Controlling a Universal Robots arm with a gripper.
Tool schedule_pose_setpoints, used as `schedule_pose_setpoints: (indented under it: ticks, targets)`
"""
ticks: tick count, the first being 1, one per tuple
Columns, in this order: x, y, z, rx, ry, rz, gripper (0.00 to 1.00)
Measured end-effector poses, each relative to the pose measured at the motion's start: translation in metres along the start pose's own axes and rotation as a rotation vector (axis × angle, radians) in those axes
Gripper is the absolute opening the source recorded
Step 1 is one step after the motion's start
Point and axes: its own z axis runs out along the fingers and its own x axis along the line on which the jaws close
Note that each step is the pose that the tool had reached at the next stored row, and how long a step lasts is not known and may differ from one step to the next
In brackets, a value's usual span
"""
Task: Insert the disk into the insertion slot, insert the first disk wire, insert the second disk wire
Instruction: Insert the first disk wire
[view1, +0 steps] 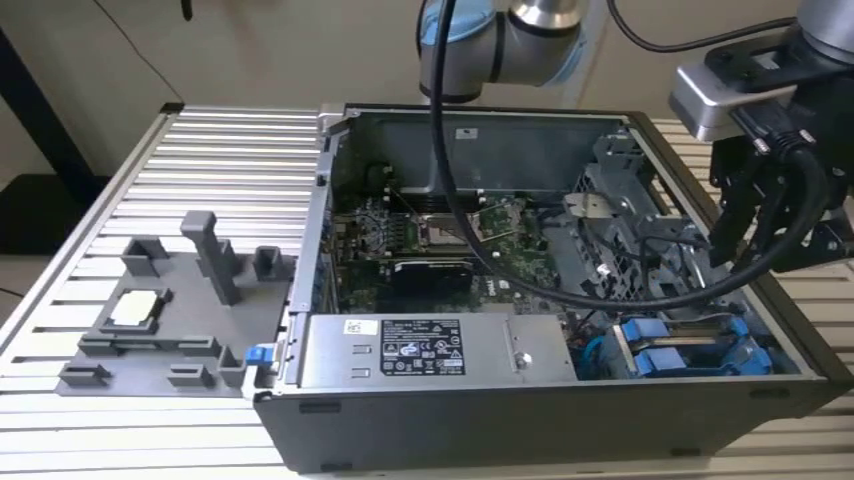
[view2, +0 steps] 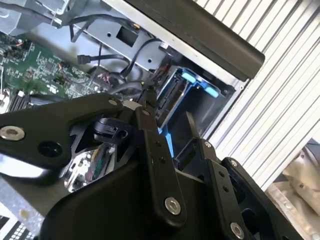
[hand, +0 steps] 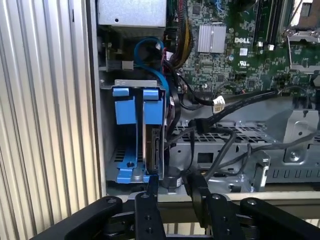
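Observation:
The disk (hand: 154, 150) stands edge-on in its blue carrier inside the insertion slot (hand: 131, 83), a dark-grey bay with blue fittings at the case's front corner (view1: 687, 350). My gripper (hand: 175, 192) hovers just above the case wall beside the bay, its black fingers (hand: 152, 189) apart with nothing between them. In the second wrist view the gripper (view2: 169, 112) hangs over the same blue-fitted bay (view2: 200, 85). In the exterior view the gripper (view1: 737, 255) is at the case's right side. A black-plugged wire (hand: 201, 125) and a white-plugged wire (hand: 218, 104) lie loose over the metal cage next to the bay.
The open computer case (view1: 534, 420) lies on a ribbed metal table (view1: 200, 160). Inside are the green motherboard (hand: 240, 45) and the grey labelled power-supply box (view1: 427, 350). A grey fixture (view1: 174, 320) sits at the exterior view's left. A thick black arm cable (view1: 534, 285) drapes across the case.

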Motion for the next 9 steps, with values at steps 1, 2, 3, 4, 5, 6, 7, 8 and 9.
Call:
schedule_pose_setpoints:
  ticks: [1, 2, 3, 4, 5, 6, 7, 8, 9]
  targets:
    - [-0.0023, 0.0011, 0.0006, 0.0078, 0.0001, -0.001, 0.4]
    - [-0.0046, 0.0022, 0.0013, 0.0158, 0.0007, -0.001, 0.4]
    - [-0.0067, 0.0031, 0.0018, 0.0236, 0.003, -0.002, 0.4]
    - [-0.0085, 0.0037, 0.0025, 0.0305, 0.0056, -0.003, 0.4]
    - [-0.0106, 0.0042, 0.0033, 0.0376, 0.0084, -0.005, 0.4]
    - [-0.0123, 0.0046, 0.004, 0.0436, 0.0113, -0.006, 0.4]
    - [-0.0136, 0.0051, 0.0047, 0.0491, 0.0145, -0.007, 0.4]
    - [-0.0144, 0.0057, 0.0054, 0.0532, 0.0182, -0.008, 0.4]
    - [-0.0151, 0.0066, 0.006, 0.0561, 0.024, -0.01, 0.4]
